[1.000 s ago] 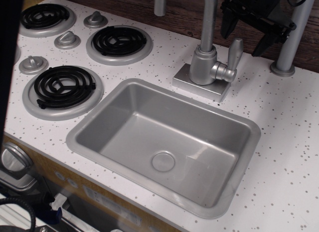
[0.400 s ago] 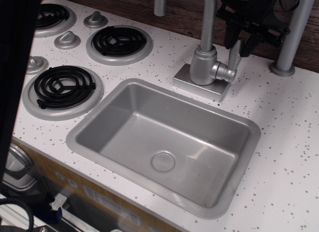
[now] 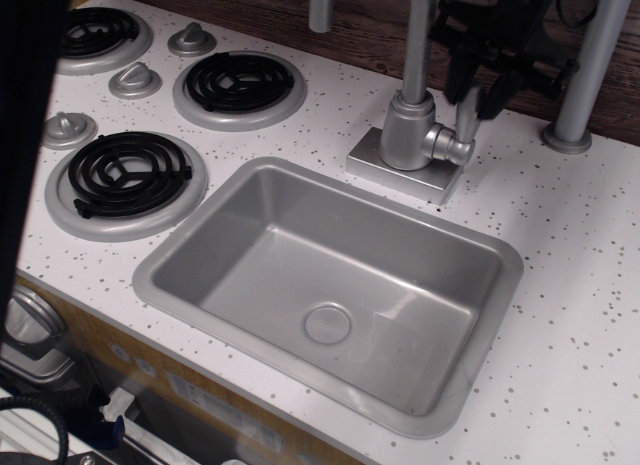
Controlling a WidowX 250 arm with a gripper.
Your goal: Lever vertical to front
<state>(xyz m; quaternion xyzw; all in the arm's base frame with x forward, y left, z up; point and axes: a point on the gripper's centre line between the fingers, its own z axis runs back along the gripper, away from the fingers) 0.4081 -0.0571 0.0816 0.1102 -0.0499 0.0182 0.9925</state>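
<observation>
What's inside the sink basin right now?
The sink holds only its round drain; nothing else lies in it. Above, the tool straddles the upright lever, covering the lever's top.

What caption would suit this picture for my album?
A black gripper straddles the upright lever of a toy kitchen faucet, beside a grey sink.

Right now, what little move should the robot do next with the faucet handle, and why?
Probably close the gripper on the lever, then tip it toward the sink. The lever stands upright between the two black fingers, and whether they already pinch it cannot be told.
</observation>
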